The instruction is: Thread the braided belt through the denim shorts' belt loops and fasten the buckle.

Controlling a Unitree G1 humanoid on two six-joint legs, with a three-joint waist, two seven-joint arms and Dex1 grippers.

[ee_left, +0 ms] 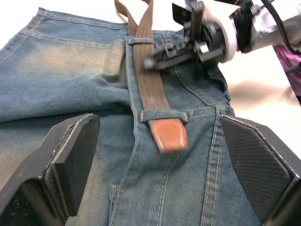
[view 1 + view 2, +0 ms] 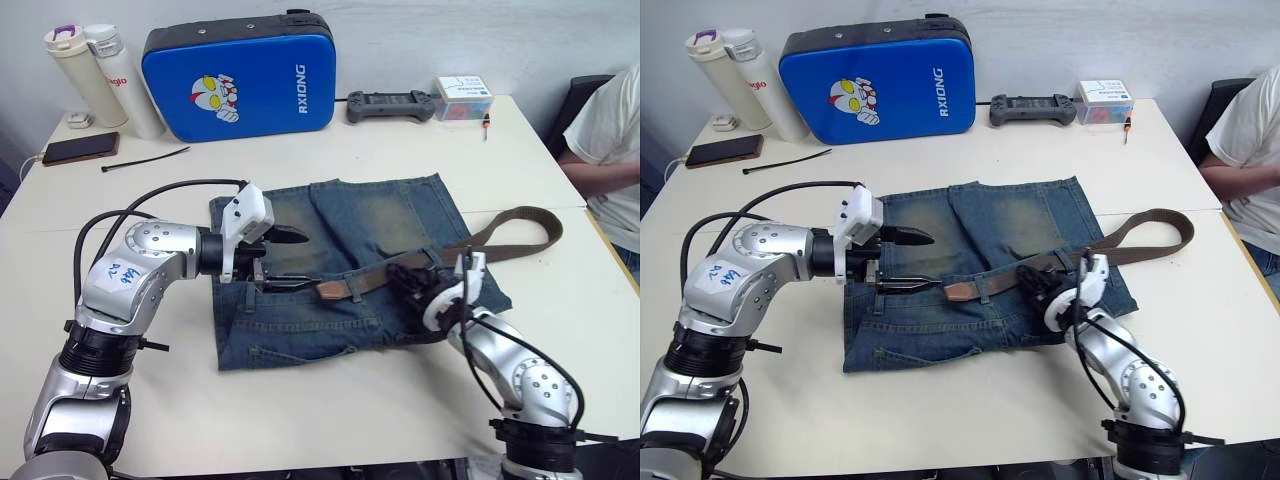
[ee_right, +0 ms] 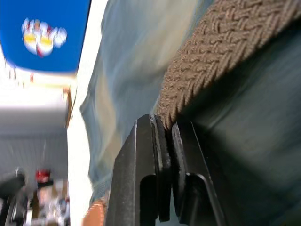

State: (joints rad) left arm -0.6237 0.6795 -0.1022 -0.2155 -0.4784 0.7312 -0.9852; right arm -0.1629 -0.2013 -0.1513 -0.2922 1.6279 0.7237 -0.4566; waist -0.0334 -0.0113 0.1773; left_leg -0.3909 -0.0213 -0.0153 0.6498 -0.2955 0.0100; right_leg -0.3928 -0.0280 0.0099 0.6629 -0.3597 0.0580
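Blue denim shorts with faded yellowish patches (image 2: 340, 265) lie flat on a white desk (image 2: 300, 180). A long dark-brown braided belt with tan leather ends (image 2: 400, 270) runs along the waistband, its long axis pointing from the robot's right toward its left. Its tan leather tip (image 1: 168, 135) has come out just past a narrow denim belt loop (image 1: 162, 114) and lies flat on the cloth.

The left gripper (image 2: 285, 258) faces that tip with its two black fingers (image 1: 70, 160) spread wide and holding nothing. In the left wrist view the tip lies straight ahead between them, near but not touching either one. The left arm is the nearer one to the tip, so the coming grasp looks to be its job.

The right gripper (image 2: 418, 282) sits farther back along the strap, fingers (image 3: 155, 179) clenched on the braided belt, pinching the woven edge just beside a second loop (image 1: 141, 41).

On the robot's right, the rest of the belt curls off the shorts in a loop on the desk. The silver buckle cannot be made out; it may lie under the shorts or behind the right gripper. Further loops toward the left are hard to pick out against the denim.
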